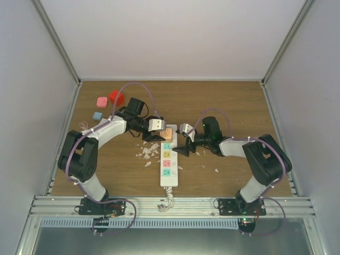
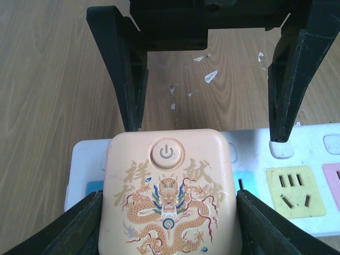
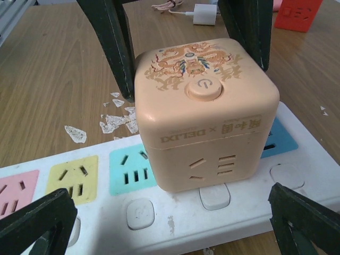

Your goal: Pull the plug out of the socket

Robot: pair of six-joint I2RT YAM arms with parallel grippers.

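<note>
The socket, a white power strip with pastel outlets, lies lengthways in the middle of the table, its cord toward the near edge. The plug is a peach cube with a dragon print, seated in the strip's second outlet from the far end. My left gripper is shut on the plug, one finger on each side. My right gripper is open wide over the strip beside the plug. One of its fingers rests its tip on the strip.
A red cube, a pink cube and a blue cube sit at the far left. White flakes lie left of the strip. A white charger lies beyond the plug.
</note>
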